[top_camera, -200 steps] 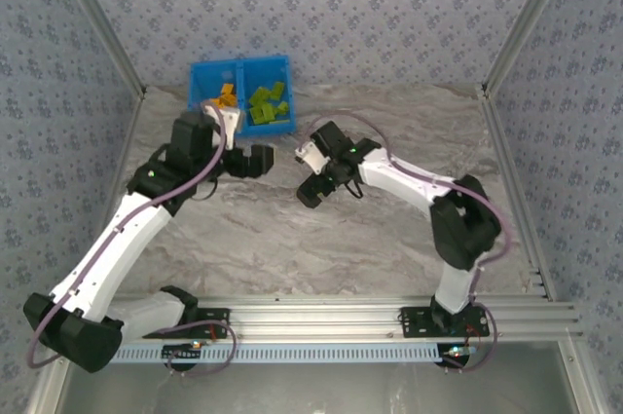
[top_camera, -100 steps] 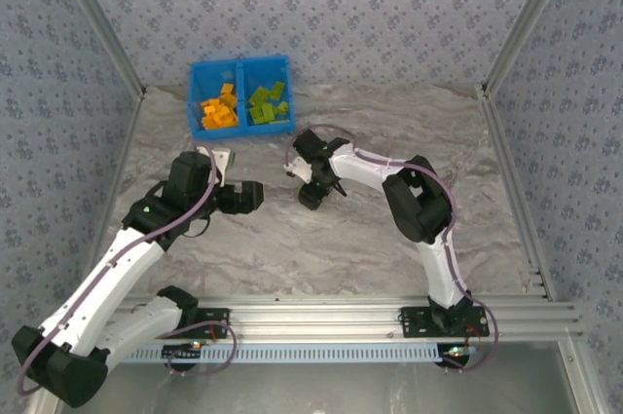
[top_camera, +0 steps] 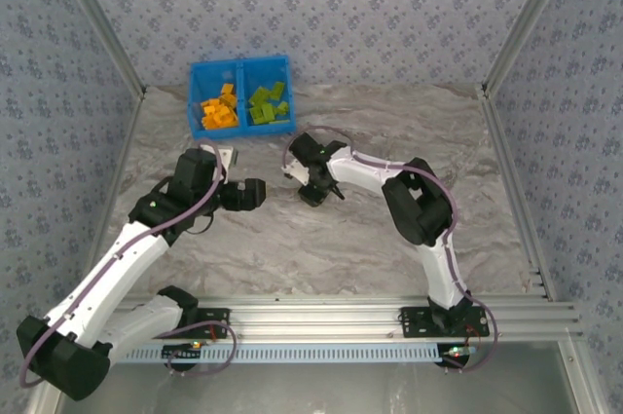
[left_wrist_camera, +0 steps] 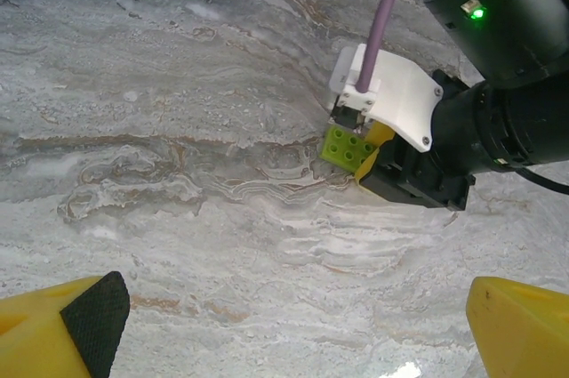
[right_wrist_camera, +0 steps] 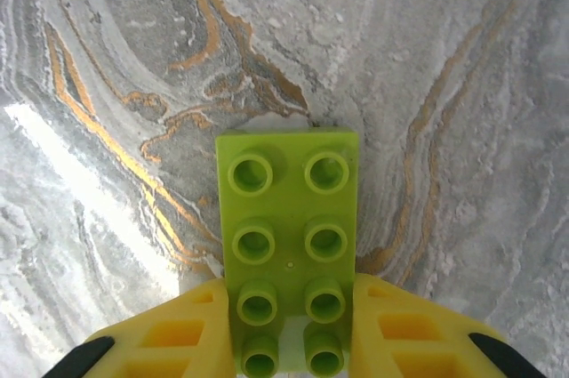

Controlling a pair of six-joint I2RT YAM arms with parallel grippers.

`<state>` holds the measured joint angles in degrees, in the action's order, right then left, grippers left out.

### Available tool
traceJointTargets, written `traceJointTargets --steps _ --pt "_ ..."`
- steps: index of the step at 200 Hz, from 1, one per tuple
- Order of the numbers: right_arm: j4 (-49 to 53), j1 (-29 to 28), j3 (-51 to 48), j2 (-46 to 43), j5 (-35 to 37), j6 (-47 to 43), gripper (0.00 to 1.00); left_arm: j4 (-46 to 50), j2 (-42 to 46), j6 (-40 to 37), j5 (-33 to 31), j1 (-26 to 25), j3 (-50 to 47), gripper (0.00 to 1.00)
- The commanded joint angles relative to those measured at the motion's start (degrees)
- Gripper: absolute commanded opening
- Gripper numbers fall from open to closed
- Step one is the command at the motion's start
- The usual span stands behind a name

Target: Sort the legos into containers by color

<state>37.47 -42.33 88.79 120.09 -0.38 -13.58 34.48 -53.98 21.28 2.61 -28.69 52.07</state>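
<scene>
A lime green lego [right_wrist_camera: 289,218] with two rows of studs lies on the marble table, and my right gripper [right_wrist_camera: 289,298] is shut on its near end, one yellow finger [right_wrist_camera: 178,333] on each long side. In the left wrist view the same lime lego [left_wrist_camera: 348,145] sits under the right gripper [left_wrist_camera: 373,154]. From above, the right gripper [top_camera: 313,190] is low over the table's middle. My left gripper [top_camera: 255,192] hovers open just left of it, with nothing between its fingers [left_wrist_camera: 62,329]. The blue container [top_camera: 238,61] holds orange legos [top_camera: 218,110] on the left and green legos [top_camera: 268,104] on the right.
The container stands at the back left against the patterned wall. Metal frame rails run along both sides and the near edge [top_camera: 321,312]. Bare marble tabletop [top_camera: 419,122] stretches to the right and in front of both arms.
The right gripper came down to the table and shut on the lime lego. The left arm drew back from the container toward the table's middle, staying open.
</scene>
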Motion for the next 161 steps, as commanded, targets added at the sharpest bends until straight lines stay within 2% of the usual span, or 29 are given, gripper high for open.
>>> traceJointTargets --steps 1,31,64,94,139,161 --pt "-4.7 -0.2 -1.9 -8.1 -3.0 5.6 0.24 -1.0 3.2 -0.3 -1.8 -0.4 2.3 0.99" --pt "-13.5 -0.2 -2.4 -14.3 -8.8 17.4 0.25 -0.9 6.6 0.1 -3.9 -0.4 2.1 0.99" --pt "-20.7 -0.2 3.1 -11.3 -8.1 32.3 0.27 0.5 8.4 0.4 -6.0 -0.4 2.1 0.99" --pt "-18.7 0.4 16.1 -1.1 -4.7 39.0 0.27 1.4 8.4 1.5 -5.9 -0.4 2.3 0.99" --pt "-10.9 1.3 46.3 20.4 -0.1 42.6 0.28 2.2 8.7 3.2 -4.9 -0.4 1.9 0.99" --pt "-11.2 1.9 57.8 28.9 1.5 43.6 0.28 3.0 9.1 3.6 -4.6 -0.4 1.6 0.99"
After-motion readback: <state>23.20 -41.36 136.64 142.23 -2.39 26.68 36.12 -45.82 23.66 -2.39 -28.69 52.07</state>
